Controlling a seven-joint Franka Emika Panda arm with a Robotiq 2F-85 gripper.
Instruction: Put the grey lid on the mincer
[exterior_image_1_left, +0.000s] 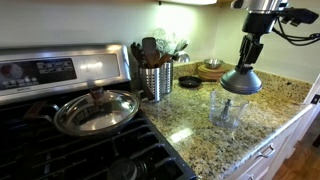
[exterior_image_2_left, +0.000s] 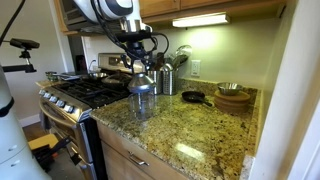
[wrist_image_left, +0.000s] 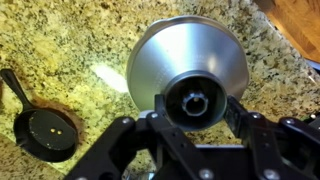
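My gripper (exterior_image_1_left: 247, 58) is shut on the knob of the grey lid (exterior_image_1_left: 241, 81) and holds it in the air above the granite counter. In the wrist view the grey lid (wrist_image_left: 186, 62) fills the middle, with the gripper (wrist_image_left: 197, 104) fingers clamped on either side of its dark knob. The mincer (exterior_image_1_left: 227, 108), a small clear cup, stands on the counter just below and a little to the left of the lid. In an exterior view the lid (exterior_image_2_left: 140, 73) hangs right above the mincer (exterior_image_2_left: 141, 100).
A ribbed steel utensil holder (exterior_image_1_left: 156, 80) stands by the stove, and a pan with a lid (exterior_image_1_left: 97, 110) sits on the stove. A small black skillet (wrist_image_left: 45, 128) lies on the counter, with round wooden boards (exterior_image_2_left: 233, 96) behind. The counter edge (exterior_image_1_left: 270, 135) is close.
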